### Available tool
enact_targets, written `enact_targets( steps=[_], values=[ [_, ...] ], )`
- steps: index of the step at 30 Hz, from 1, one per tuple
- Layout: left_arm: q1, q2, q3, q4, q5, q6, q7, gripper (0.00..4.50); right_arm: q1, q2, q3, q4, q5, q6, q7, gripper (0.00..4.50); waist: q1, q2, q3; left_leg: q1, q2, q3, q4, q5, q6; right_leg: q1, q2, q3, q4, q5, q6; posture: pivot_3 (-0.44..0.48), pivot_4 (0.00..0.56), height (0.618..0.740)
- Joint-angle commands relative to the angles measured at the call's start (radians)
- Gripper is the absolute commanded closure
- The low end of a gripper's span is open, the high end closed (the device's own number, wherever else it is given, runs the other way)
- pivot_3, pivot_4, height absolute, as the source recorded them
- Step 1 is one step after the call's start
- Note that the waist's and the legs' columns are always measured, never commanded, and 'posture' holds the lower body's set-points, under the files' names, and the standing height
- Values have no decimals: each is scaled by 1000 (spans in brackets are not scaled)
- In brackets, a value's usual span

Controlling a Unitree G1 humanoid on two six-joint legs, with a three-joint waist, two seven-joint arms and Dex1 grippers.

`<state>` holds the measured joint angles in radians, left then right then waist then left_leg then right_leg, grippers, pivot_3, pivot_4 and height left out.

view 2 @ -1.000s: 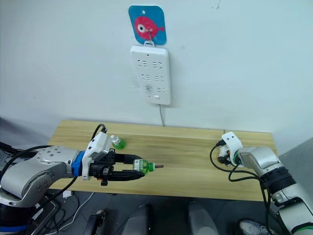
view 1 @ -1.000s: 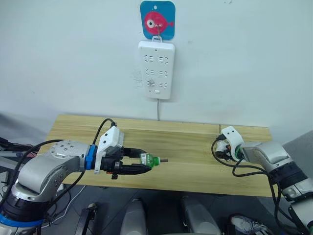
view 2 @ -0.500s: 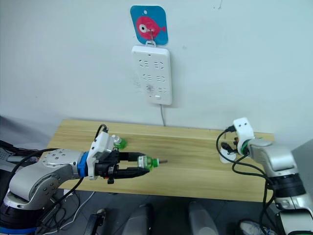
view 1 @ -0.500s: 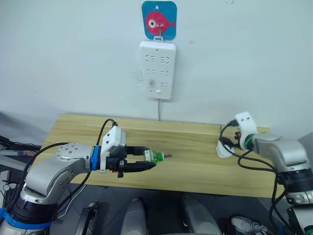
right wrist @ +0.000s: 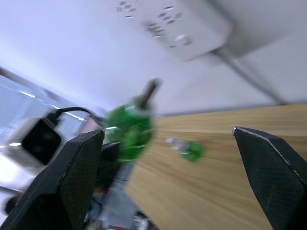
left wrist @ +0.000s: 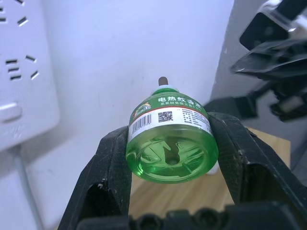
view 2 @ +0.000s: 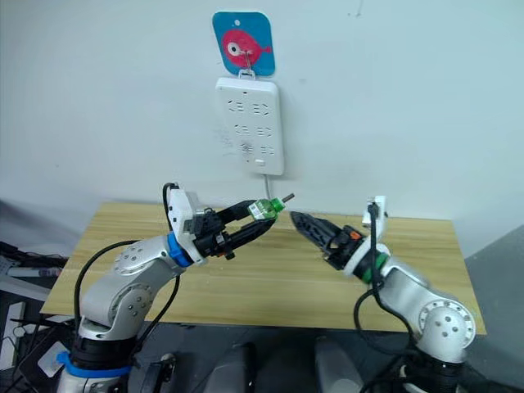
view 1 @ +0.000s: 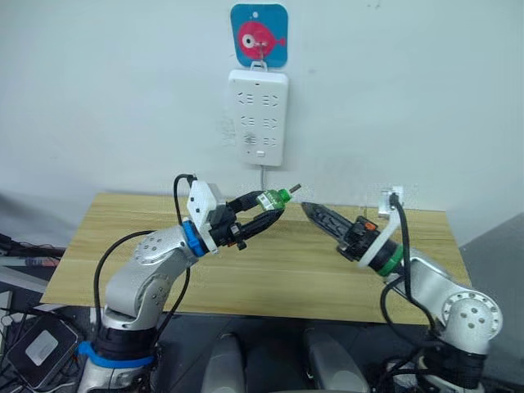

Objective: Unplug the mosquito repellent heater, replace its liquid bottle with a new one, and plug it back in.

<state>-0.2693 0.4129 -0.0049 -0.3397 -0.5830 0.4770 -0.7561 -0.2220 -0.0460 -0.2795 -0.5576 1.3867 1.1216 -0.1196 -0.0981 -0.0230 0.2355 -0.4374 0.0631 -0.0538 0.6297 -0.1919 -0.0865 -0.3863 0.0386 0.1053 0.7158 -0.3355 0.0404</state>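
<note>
My left gripper (view 1: 260,210) is shut on an uncapped green bottle (left wrist: 169,143) with a printed label, its dark wick pointing up toward the wall. It is held in the air above the wooden table (view 1: 123,237), just below the white power strip (view 1: 257,117). My right gripper (view 1: 307,210) is open with nothing between its fingers and points at the bottle's wick from close by. The new one (right wrist: 189,149), a green bottle with a white cap, stands on the table beyond the held bottle. The mosquito repellent heater is hidden.
The power strip hangs from a blue fish hook (view 1: 259,34), and its cord runs down behind the table's back edge. Black cables loop off both wrists. The table's right end (view 1: 434,246) lies behind my right forearm.
My left gripper has lifted the bottle a little higher toward the wall. My right gripper has left the table's right end, where the white heater sat, and swung in toward the bottle.
</note>
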Motion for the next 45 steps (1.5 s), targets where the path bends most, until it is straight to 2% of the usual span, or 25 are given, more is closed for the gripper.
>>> enact_targets(
  steps=[1,11,14,23,31,35,38,40,42,45],
  values=[
    [-13,-12,-14,-5,17,-47,-11,2236,-21,2,57,-28,57,-66,-60,0,-2,0,0,0,0,0,0,0,0,0,0,0,0,0,0,-122,195,718],
    [-12,-34,-40,-30,25,-60,3,2236,-71,9,168,59,67,-202,-101,0,-8,0,0,0,0,-2,-1,0,0,-1,0,-2,0,1,-1,-107,179,718],
    [-14,-39,-39,-35,23,-56,12,2236,-82,17,192,76,57,-232,-104,576,-9,0,0,0,0,-2,-1,0,0,-1,0,-2,1,1,-1,-105,177,718],
    [-3,-41,-46,-48,19,-53,17,2236,-87,6,235,80,63,-279,-98,3667,-9,0,-1,0,0,-2,-1,0,0,-1,0,-2,1,1,-2,-104,176,718],
    [0,-46,-51,-37,33,-59,29,2236,-100,-19,256,85,96,-286,-76,3690,-9,0,-1,0,0,-2,-1,0,0,-1,0,-2,1,1,-2,-106,176,718],
    [4,-19,-25,-14,81,-98,33,938,-92,-78,243,95,59,-282,-37,3690,-9,0,-1,0,0,-2,-1,0,0,-1,0,-2,1,1,-2,-98,179,718],
    [47,66,-10,-15,109,-75,-5,29,-72,-174,245,112,-75,-299,54,3690,-8,0,-1,0,0,-2,-1,0,0,-1,0,-2,1,1,-2,-95,182,718],
    [92,130,8,-28,107,-40,-22,0,-55,-260,307,130,-282,-371,161,3690,-7,0,-1,0,0,-2,-1,0,0,-1,0,-2,1,1,-2,-84,190,718],
    [129,176,22,-47,96,-6,-23,0,-45,-335,416,194,-562,-535,254,3690,-5,0,-1,0,0,-2,-2,0,0,-1,0,-2,1,1,-1,-68,197,718],
    [163,211,31,-103,67,56,-12,0,-59,-348,526,423,-900,-841,325,3690,3,0,0,1,1,-2,-2,0,0,-1,0,-2,1,-1,2,-41,207,718]
  ],
)
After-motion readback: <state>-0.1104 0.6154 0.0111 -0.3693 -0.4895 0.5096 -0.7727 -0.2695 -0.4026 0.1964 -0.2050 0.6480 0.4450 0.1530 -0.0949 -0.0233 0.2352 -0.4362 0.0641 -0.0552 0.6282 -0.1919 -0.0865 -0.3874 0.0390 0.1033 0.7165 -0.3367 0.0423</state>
